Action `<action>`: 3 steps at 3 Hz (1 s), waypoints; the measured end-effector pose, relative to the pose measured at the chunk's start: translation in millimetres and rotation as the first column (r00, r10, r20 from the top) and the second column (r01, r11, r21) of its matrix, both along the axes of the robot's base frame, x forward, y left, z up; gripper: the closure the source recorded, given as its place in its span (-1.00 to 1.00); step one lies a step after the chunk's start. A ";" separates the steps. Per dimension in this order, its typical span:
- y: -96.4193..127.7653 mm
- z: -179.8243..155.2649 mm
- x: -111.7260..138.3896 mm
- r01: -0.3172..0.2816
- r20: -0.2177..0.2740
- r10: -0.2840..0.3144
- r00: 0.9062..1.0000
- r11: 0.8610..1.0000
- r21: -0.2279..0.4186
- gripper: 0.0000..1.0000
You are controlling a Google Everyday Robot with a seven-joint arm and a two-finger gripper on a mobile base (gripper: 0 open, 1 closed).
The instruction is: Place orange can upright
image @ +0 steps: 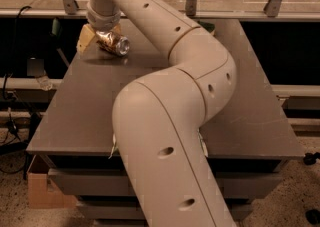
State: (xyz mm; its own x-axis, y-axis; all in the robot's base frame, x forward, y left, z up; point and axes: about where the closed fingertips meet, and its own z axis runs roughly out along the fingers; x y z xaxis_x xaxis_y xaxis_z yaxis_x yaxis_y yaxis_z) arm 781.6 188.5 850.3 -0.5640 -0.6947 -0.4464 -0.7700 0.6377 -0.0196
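Observation:
The orange can (115, 44) lies on its side at the far left corner of the grey table (80, 116), its silver lid facing front right. My gripper (100, 38) is at the can's far end, low over the table, with a tan finger (85, 39) showing to the left of the can. The arm runs from the gripper down across the middle of the view and hides much of the table.
A thin sliver of the green bag (113, 147) shows at the table's front edge beside the arm. Drawers (80, 183) sit under the table. A cardboard box (42, 191) stands on the floor at the lower left. A railing (225, 13) runs behind the table.

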 end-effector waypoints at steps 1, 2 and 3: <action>-9.7 -8.2 7.8 0.024 0.001 -0.024 1.000 0.999 -0.047 -0.19; -27.7 5.8 10.6 0.019 0.037 -0.018 0.999 0.999 -0.035 0.28; -60.7 48.5 -1.2 -0.031 0.121 0.025 0.992 0.998 0.053 0.74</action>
State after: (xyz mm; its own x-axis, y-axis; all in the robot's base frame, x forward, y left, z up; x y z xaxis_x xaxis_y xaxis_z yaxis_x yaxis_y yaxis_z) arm 780.4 127.9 898.8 -0.4848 -0.6820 -0.5477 -0.7818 0.6186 -0.0783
